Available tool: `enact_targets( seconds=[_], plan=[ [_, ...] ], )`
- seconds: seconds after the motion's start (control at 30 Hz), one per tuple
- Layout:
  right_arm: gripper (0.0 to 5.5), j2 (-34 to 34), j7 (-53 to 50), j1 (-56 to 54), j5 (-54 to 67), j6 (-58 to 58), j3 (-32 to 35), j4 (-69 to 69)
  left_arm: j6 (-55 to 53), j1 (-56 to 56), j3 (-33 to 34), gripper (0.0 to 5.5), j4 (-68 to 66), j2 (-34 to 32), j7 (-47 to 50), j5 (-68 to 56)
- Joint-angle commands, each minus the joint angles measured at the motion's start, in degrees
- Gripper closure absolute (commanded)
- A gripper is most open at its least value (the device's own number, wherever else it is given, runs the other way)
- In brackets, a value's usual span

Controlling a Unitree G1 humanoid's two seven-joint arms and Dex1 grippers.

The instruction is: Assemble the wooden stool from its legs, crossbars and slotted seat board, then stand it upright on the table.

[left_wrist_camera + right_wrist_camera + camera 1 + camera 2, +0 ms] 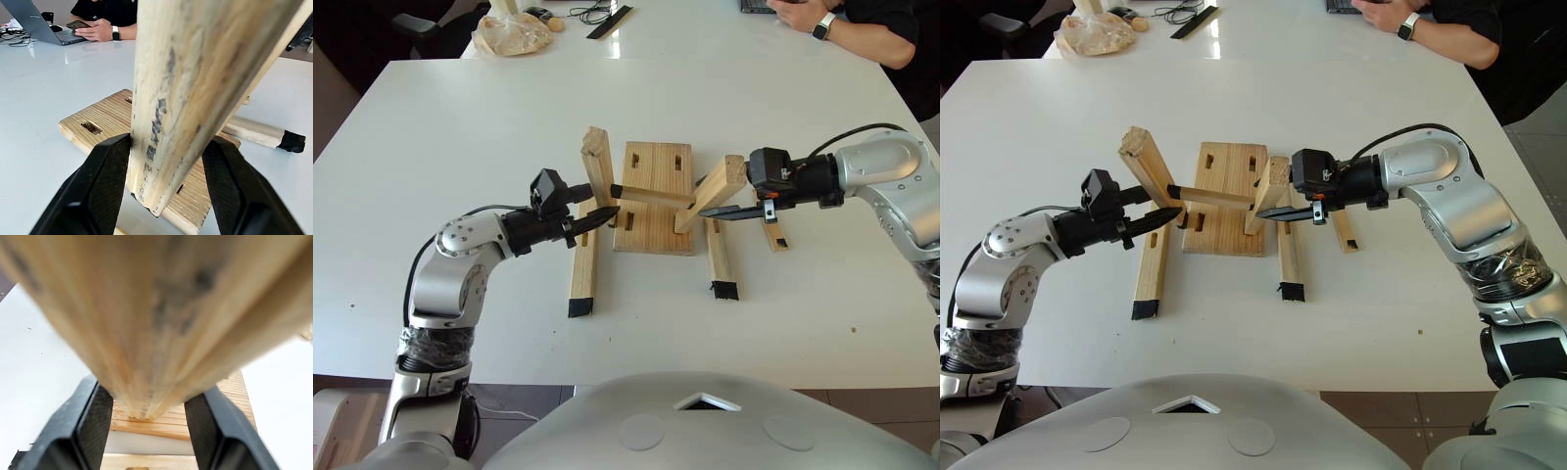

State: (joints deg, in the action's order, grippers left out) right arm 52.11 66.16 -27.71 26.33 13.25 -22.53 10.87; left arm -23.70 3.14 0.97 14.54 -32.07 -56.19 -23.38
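Now, your left gripper (607,213) is closed narrow on the first leg (599,162). Both fingers (105,188) press its sides near the lower end, just above the left edge of the seat board (651,233). Your right gripper (710,211) clamps the second leg (717,188) in the same way, above the board's right edge. Both legs are tilted, and a crossbar (651,196) joins them over the board. The seat board lies flat on the table (460,127). A loose leg (584,269) lies just left of it, and another leg (720,262) lies just right.
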Motion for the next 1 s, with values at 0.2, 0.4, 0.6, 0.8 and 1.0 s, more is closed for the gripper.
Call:
enact_targets(
  seconds=[0.2, 0.4, 0.6, 0.8, 1.0],
  plan=[
    [3.46, 1.1, 7.5, 3.9, -13.8, -0.3, -11.5, -3.0, 6.2, 6.1, -11.8, 3.24, -2.9, -7.4, -18.5, 1.3],
    [3.46, 0.9, 10.7, 0.9, -12.9, 0.0, -11.3, -3.7, 7.7, 9.6, -13.7, 3.26, -5.0, -9.0, -22.1, 2.1],
    [3.46, 1.0, 15.8, -3.5, -9.8, 1.9, -9.8, -5.6, 3.9, 9.9, -12.9, 3.32, -2.6, -8.3, -20.4, -0.9],
    [3.46, 0.0, 17.7, -6.9, -6.7, 7.0, -7.9, -5.2, -3.7, 6.7, -9.8, 3.32, 2.1, -5.5, -13.8, -5.9],
    [3.46, -0.8, 16.0, -3.2, -5.9, 8.7, -7.1, -4.7, -6.4, 2.9, -7.5, 3.32, 7.0, -2.3, -7.4, -8.1]
  ],
)
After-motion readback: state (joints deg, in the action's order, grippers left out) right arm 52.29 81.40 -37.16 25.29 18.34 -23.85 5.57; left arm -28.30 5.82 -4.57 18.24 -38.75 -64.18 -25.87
